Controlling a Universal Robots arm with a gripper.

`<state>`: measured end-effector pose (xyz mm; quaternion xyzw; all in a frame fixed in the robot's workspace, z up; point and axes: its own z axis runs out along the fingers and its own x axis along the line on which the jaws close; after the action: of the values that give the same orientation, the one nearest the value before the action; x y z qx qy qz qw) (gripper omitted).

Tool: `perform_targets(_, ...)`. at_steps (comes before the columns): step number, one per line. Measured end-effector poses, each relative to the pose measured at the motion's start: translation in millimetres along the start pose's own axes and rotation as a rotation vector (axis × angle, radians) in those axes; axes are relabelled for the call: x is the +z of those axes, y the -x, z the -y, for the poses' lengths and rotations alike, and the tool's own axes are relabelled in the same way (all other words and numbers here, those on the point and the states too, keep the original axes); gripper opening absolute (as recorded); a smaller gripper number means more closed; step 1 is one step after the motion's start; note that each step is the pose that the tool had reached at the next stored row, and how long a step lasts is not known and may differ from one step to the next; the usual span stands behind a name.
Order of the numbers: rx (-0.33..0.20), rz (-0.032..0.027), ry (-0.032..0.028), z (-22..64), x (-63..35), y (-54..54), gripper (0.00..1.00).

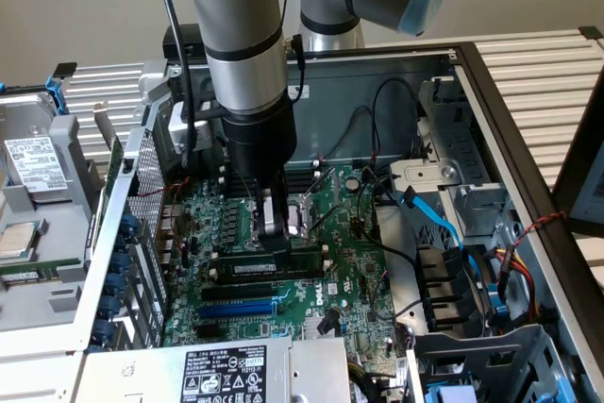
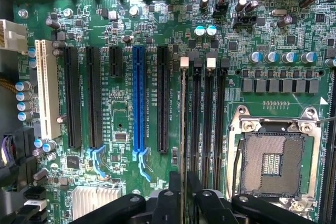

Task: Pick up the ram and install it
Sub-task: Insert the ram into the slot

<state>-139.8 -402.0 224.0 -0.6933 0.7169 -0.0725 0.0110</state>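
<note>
The ram [image 1: 269,269], a long green stick with a white label, stands on edge in the black memory slot nearest the blue expansion slot [image 1: 241,309]. In the wrist view the ram [image 2: 185,119] shows edge-on as a thin line running along that slot. My gripper [image 1: 276,233] hangs straight down over the stick's middle. Its fingers [image 2: 175,187] sit on either side of the top edge, a little apart from the board, so my gripper [image 2: 185,184] is narrowly open around it. Three empty black memory slots [image 2: 207,124] lie beside the ram.
The open CPU socket [image 2: 273,161] lies just past the memory slots. Blue and black cables [image 1: 434,224] and drive bays crowd the exterior view's right. A power supply [image 1: 222,373] sits at the front, and a hard drive [image 1: 33,162] lies outside the case on the left.
</note>
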Motion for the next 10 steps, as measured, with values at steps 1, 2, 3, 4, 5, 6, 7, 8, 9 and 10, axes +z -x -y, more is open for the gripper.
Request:
perform_targets(1, 0.000, 0.0000, -0.0001, 0.0, 0.0, 0.0, 0.21)
perform_targets(2, 0.000, 0.0000, -0.0001, 0.0, -0.2, 0.0, 0.27)
perform_targets(3, 0.000, 0.0001, -0.0003, 0.1, -0.7, -0.1, 0.27)
perform_targets(4, 0.000, 0.0002, -0.0003, 0.1, -1.5, -0.1, 0.27)
perform_targets(5, 0.000, 0.0000, -0.0002, 0.2, -2.4, -0.2, 0.27)
perform_targets(6, 0.001, 0.0000, -0.0002, 0.3, -3.5, -0.3, 0.27)
perform_targets(7, 0.001, 0.0000, -0.0001, 0.3, -4.5, -0.4, 0.27)
perform_targets(8, 0.002, -0.0002, -0.0001, 0.4, -5.2, -0.4, 0.27)
perform_targets(9, 0.004, -0.0002, 0.0000, 0.4, -5.5, -0.4, 0.27)
perform_targets(10, 0.004, -0.0005, 0.0000, 0.5, -5.8, -0.5, 0.27)
